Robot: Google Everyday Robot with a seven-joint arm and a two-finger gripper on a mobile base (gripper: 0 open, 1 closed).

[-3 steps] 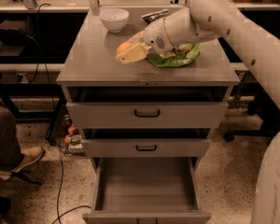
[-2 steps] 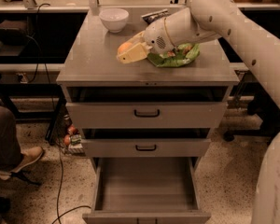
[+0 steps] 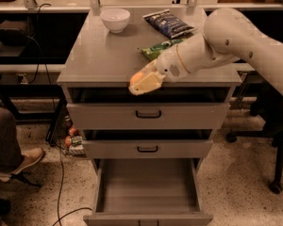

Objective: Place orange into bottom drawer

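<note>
There's the gripper (image 3: 144, 82) clamped on the orange (image 3: 136, 76), hanging at frame centre just past the bench (image 3: 99, 55) front edge. The bottom drawer (image 3: 146, 187) sits open at lower centre, well below it.

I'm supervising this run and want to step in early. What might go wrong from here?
The gripper holds the orange high at the cabinet top edge; released here, it may bounce out of the bottom drawer. Descending, the arm might clip the top drawer or middle drawer, both slightly open.
</note>
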